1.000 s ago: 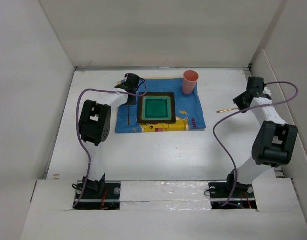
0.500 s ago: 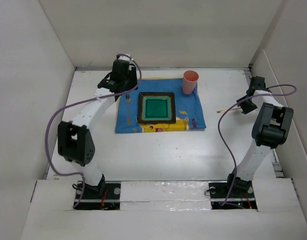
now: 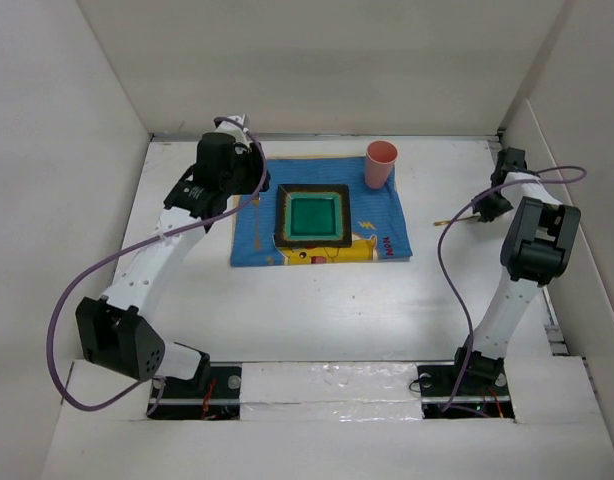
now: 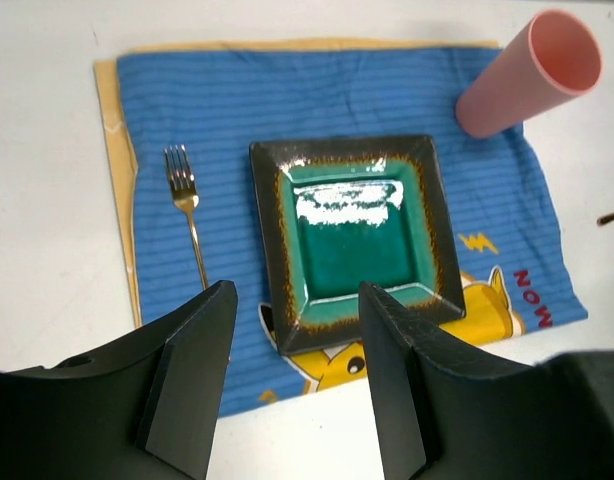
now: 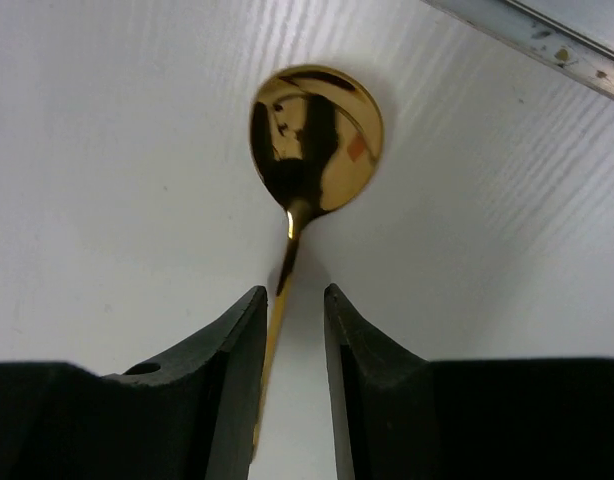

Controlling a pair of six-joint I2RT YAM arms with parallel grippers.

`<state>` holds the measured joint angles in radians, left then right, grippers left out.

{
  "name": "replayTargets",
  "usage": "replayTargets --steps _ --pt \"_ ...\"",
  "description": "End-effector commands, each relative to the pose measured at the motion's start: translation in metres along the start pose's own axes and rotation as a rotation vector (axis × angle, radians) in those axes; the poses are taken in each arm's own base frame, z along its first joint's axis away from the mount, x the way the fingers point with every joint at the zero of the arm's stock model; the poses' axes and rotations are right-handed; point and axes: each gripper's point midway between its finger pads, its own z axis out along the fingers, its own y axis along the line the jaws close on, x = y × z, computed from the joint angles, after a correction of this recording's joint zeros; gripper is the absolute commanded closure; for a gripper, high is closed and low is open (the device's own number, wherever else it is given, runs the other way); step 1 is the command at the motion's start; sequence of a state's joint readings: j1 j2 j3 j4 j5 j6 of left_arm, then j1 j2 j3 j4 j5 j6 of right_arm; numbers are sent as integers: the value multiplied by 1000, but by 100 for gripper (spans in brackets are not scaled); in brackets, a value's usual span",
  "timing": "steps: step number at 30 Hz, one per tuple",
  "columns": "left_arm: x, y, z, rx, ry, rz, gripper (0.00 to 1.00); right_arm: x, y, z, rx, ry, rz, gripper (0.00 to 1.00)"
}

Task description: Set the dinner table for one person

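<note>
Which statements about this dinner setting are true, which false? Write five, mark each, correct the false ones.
The fork lies on the blue mat beside the plate. True.
The pink cup lies on the plate. False: the cup stands at the mat's corner.
The left hand holds the fork. False: the hand is open and empty.
The gold spoon lies on the dinner table, off the mat. True.
The spoon's handle runs between the right hand's fingers. True.
</note>
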<state>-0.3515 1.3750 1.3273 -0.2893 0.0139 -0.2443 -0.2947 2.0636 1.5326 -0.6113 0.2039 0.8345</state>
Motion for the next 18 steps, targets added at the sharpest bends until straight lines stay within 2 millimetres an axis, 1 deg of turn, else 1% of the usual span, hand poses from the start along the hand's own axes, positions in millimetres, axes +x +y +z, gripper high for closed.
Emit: replayTargets --steps 1,2,4,5,6,7,8,9,10,11,12,13,14,15,16,17,18 --pt "0 -7 -16 43 -4 -4 51 -12 13 -5 11 -12 -26 66" --pt "0 -7 -18 46 -3 -4 52 -6 8 0 41 16 -39 66" --pt "-4 -8 -25 49 -19 -7 52 -6 7 1 56 27 -54 66" --pt "-5 -8 -27 50 -27 -7 51 -6 8 -1 60 39 -58 66" --pt "-8 -8 -33 54 -42 -7 52 -3 6 3 75 53 -65 66" --pt "-7 -9 -34 57 -42 -5 52 -3 5 3 86 57 -68 65" --pt "-10 -5 -37 50 -53 -9 52 -5 4 1 99 53 -72 65" --pt "-11 -6 -41 53 -61 -8 52 0 4 3 113 64 -83 66" --pt "-11 -2 -42 47 -65 -7 52 -1 2 2 122 64 -87 67" --pt "-11 -2 -44 49 -68 -6 52 0 -5 1 156 66 -95 71" --pt "-15 1 -48 45 -82 -9 52 2 -2 0 161 68 -107 75" --pt "-13 1 -50 52 -84 -6 52 4 -12 -2 204 79 -120 82" --pt "-13 1 -51 53 -87 -6 52 3 -10 -2 201 76 -119 82" --pt "-12 1 -52 54 -87 -6 51 7 -10 -3 208 78 -135 84" --pt "-10 1 -50 57 -85 -4 51 7 -14 -4 224 77 -139 87" --pt "-8 1 -49 58 -78 -2 52 11 -11 -6 221 79 -148 89" --pt "-5 1 -47 63 -70 -2 52 11 -12 -6 223 76 -150 93"
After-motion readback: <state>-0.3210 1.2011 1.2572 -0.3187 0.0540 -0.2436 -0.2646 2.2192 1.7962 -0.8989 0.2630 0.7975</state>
